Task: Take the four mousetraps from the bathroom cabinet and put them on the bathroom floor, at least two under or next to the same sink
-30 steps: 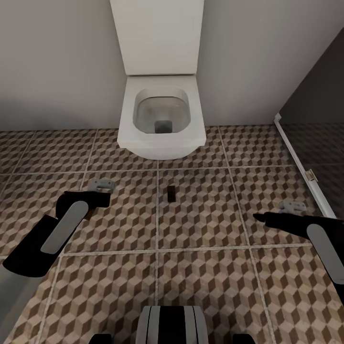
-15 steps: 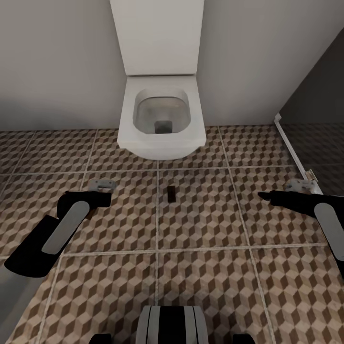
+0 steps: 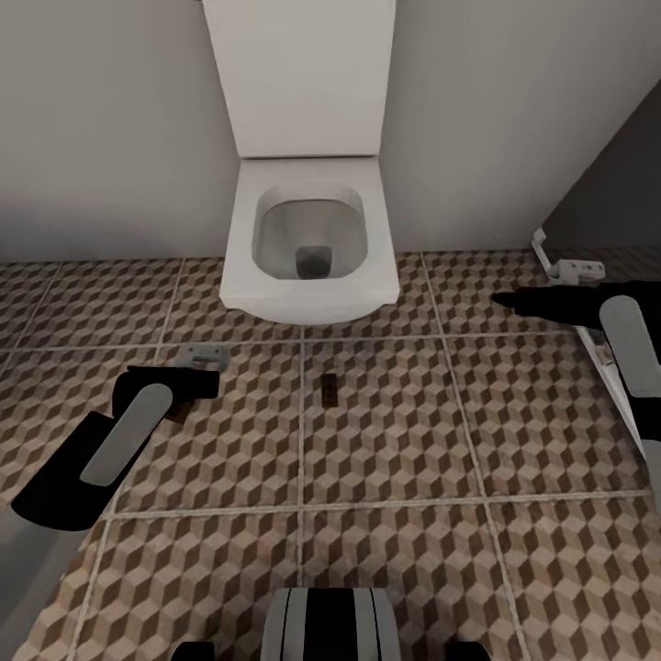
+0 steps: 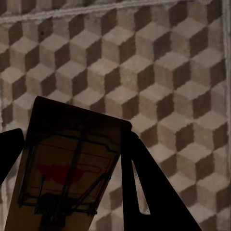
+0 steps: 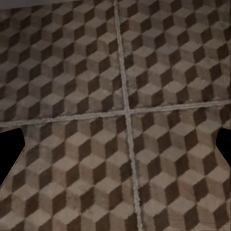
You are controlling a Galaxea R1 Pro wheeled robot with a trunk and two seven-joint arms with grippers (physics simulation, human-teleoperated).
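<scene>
Mousetraps show in two places. One mousetrap (image 4: 67,168) sits clamped between the dark fingers (image 4: 144,192) of the left gripper (image 3: 179,390); the left wrist view shows its tan board, dark wire frame and a red mark on its face, seen above the cube-patterned bathroom floor (image 4: 159,62). In the head view that trap shows only as a small brown sliver under the gripper's tip. A second mousetrap on the floor (image 3: 329,389) lies flat on a tile near the middle of the scene, just in front of the white toilet (image 3: 310,234) and right of the left gripper, apart from it.

The left arm (image 3: 110,450) reaches forward from the near left, its forearm angled toward the toilet, with the gripper low over the bathroom floor (image 3: 395,441).

The right arm (image 3: 629,340) comes in from the right edge and points left. The right gripper (image 3: 505,300) hangs over the tiles to the right of the toilet; its wrist view shows its two dark fingertips (image 5: 9,151) spread wide at the picture's edges with only tile and grout lines between them.

A dark glass panel (image 3: 615,211) stands at the far right, with a pale frame at its foot.
</scene>
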